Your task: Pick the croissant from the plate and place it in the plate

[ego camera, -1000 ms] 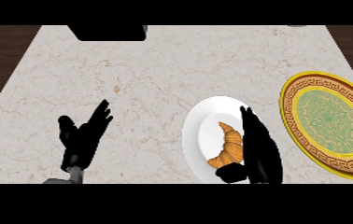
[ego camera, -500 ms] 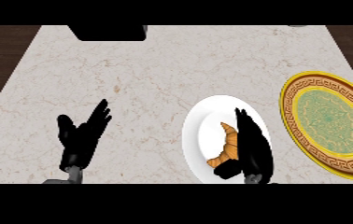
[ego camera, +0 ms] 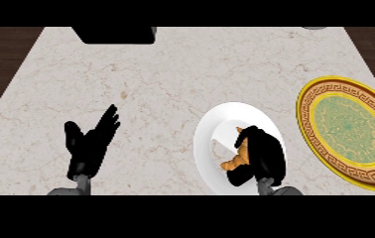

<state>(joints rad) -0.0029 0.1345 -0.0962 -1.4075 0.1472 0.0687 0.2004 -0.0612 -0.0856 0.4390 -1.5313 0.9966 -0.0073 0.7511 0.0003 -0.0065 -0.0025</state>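
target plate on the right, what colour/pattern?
Ornate plate: pale green centre, gold-and-brown Greek-key rim. Head view.

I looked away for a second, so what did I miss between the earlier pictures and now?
The right hand slid left over the croissant on the white plate and curled its fingers round it, hiding most of it. The left hand, open at lower left, and the gold-rimmed plate stayed put.

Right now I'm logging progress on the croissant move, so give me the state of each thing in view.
croissant: on the white plate, mostly hidden under the right hand.
white plate: on the counter, holding the croissant.
gold-rimmed plate: on the counter, at the right, nothing on it.
right hand: fingers curled round the croissant.
left hand: open, resting at the lower left, holding nothing.
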